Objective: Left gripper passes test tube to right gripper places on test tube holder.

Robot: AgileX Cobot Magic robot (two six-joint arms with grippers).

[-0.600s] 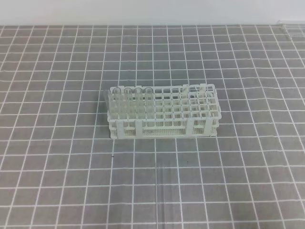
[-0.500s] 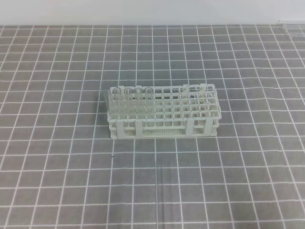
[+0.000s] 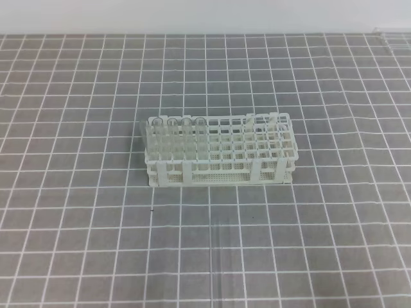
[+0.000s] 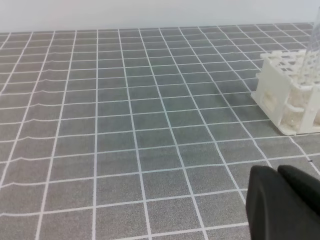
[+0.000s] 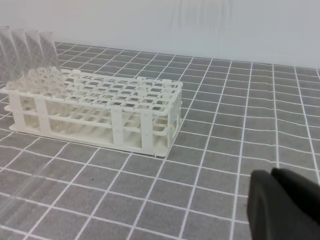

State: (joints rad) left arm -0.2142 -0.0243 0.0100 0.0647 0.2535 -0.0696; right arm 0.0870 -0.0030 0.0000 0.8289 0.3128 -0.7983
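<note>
We see both arms low over the worktop, neither yet in the high view. The left gripper shows as a black tip at the wrist view's lower right, jaws pressed together, empty. The right gripper looks the same — jaws together, holding nothing.

The test tube lies flat on the grid mat, faint and clear, ahead and to the left of the right jaws; it is out of the left wrist view. The test tube holder stands beyond both jaws, with four tubes upright at its left end.

We judge the task barely begun — pickup, handover and placing all remain.
</note>
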